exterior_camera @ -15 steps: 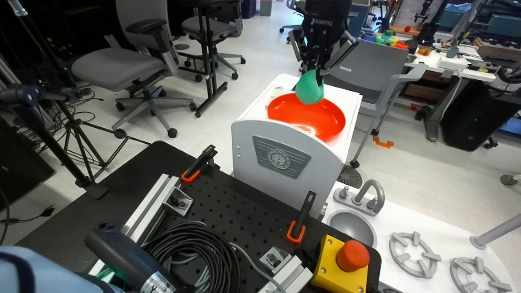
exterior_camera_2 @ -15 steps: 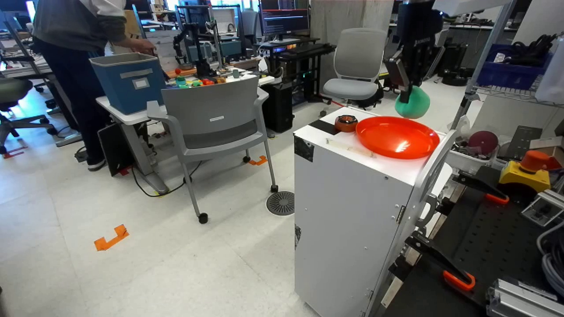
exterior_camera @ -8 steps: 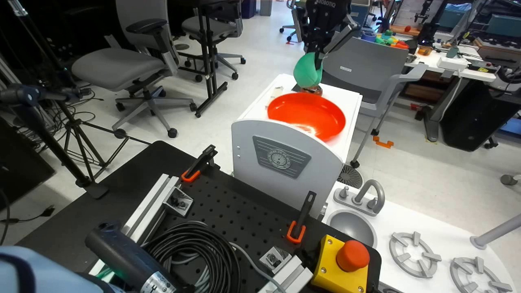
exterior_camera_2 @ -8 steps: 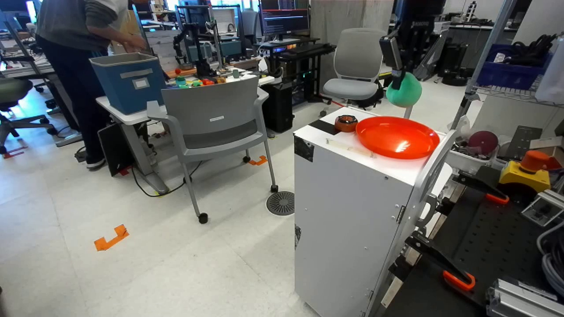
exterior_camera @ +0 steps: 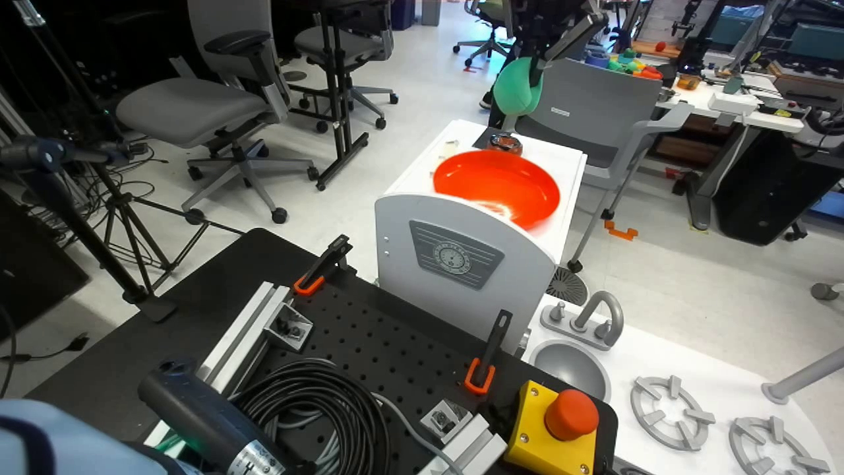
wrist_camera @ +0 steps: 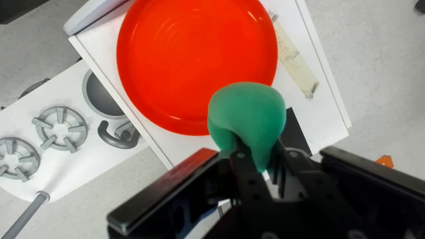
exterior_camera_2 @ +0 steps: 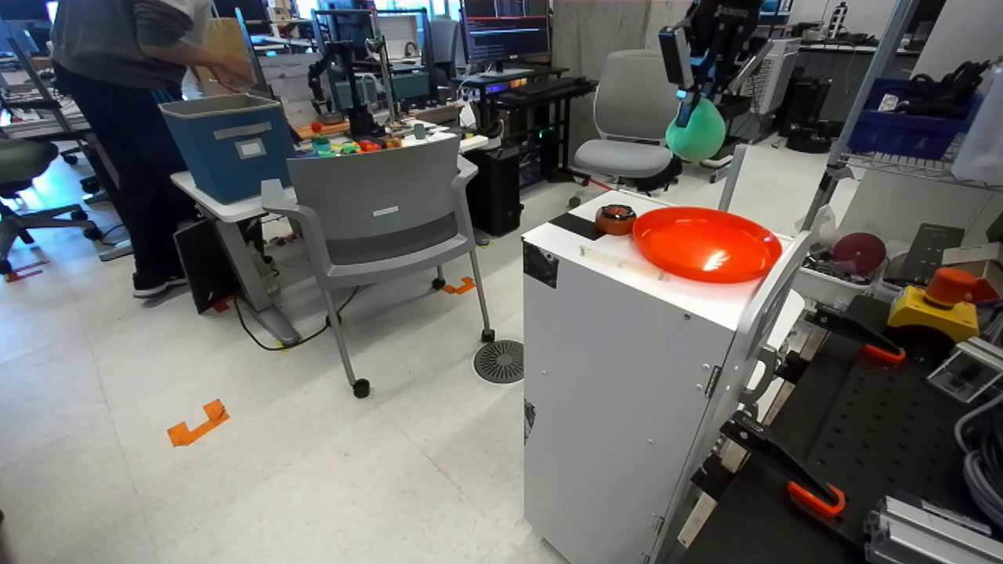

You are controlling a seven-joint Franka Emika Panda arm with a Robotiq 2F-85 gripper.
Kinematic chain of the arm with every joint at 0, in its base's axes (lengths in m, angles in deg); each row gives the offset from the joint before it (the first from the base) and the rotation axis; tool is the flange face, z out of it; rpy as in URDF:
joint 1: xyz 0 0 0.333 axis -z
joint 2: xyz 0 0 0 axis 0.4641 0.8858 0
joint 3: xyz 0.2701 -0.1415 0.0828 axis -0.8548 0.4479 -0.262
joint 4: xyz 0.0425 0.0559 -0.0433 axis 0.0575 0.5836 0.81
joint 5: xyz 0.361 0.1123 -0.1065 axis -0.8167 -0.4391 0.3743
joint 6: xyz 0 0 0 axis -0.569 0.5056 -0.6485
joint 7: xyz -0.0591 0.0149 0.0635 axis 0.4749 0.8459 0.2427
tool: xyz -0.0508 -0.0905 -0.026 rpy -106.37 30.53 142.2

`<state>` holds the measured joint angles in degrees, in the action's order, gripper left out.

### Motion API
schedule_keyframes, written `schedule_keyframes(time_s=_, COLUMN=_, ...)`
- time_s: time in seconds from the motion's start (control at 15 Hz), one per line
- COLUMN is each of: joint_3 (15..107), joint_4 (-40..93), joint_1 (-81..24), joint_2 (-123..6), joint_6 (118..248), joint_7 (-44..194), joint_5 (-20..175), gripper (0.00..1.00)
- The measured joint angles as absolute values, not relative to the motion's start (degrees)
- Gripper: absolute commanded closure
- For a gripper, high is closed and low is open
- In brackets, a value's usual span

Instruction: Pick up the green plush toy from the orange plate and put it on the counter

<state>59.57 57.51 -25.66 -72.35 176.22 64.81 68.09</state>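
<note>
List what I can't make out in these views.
Wrist view: orange plate, cut off at the top edge, partly covered by the green toy.
Wrist view: writing on the tape strip, too blurred to read.
In both exterior views: arm above the gripper, cut off by the top edge.

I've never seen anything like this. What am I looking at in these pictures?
The dark machine is a robot's gripper, a kind of mechanical hand. It is closed on a green plush toy, holding it in the air. Two views look on from outside the robot; the third is taken from its wrist, looking down past the toy. Lower down, a white cabinet top carries an orange plate and, near it, a small round brownish object that I can't identify.
</note>
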Motion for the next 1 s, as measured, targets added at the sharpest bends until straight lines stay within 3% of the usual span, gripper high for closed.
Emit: schedule_keyframes(time_s=1.0, joint_3=60.7, joint_4=44.0, joint_1=-23.6, joint_2=-63.1, joint_6=171.5, joint_7=60.9, joint_5=65.7, gripper=0.96)
